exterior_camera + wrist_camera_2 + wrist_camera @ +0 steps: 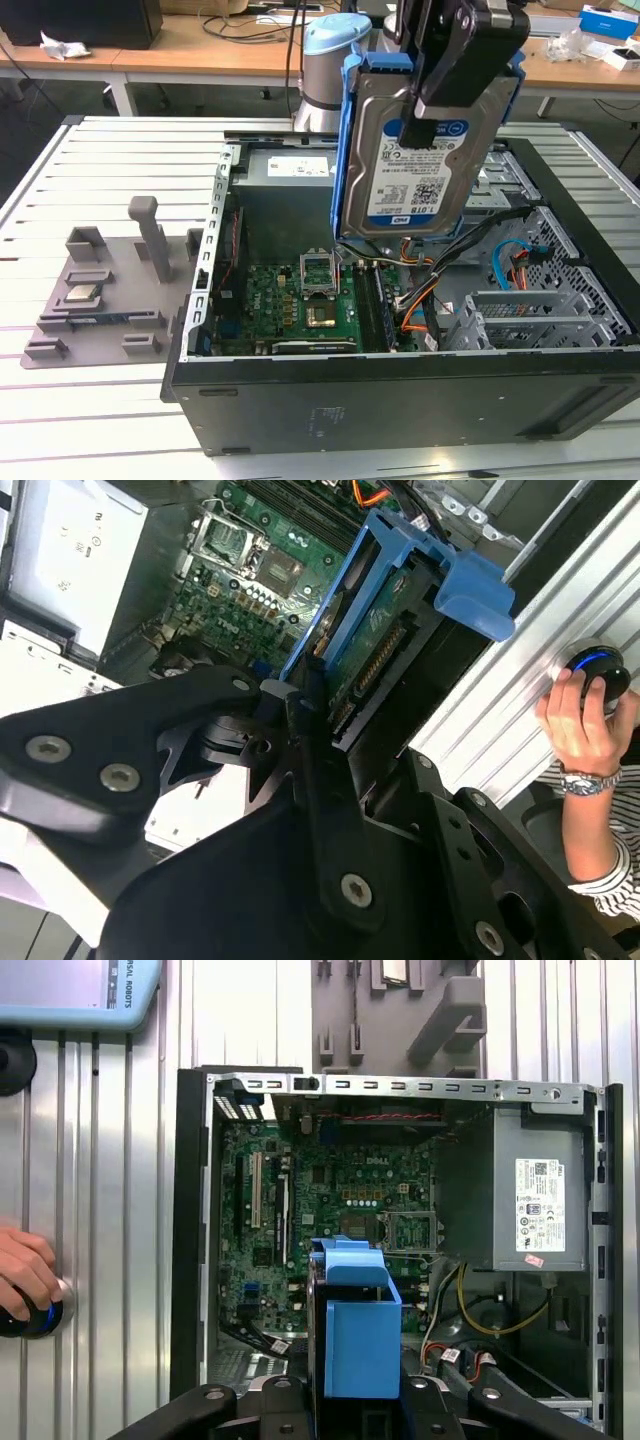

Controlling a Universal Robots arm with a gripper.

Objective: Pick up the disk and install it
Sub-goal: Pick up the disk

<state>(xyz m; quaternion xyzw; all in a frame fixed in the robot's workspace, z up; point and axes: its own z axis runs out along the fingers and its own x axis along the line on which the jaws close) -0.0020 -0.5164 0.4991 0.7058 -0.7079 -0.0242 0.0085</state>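
Observation:
The disk [405, 185] hangs upright above the open computer case [400, 390], its labelled silver face toward the exterior camera and its blue carrier frame around the edges. My gripper [426, 122] comes down from above and is shut on the disk, one black finger lying across the label. In the second wrist view the disk [375, 650] shows edge-on between the black fingers [305, 715], with its connector side visible. In the first wrist view the blue carrier [360, 1345] sits over the motherboard [330, 1210].
The case lies open with the motherboard [300, 300], power supply [290, 165], cables and a grey drive cage [515, 320] on the exterior view's right. A grey fixture [100, 290] with a small processor chip [80, 293] lies to the left. A person's hand [580, 715] rests on a round controller.

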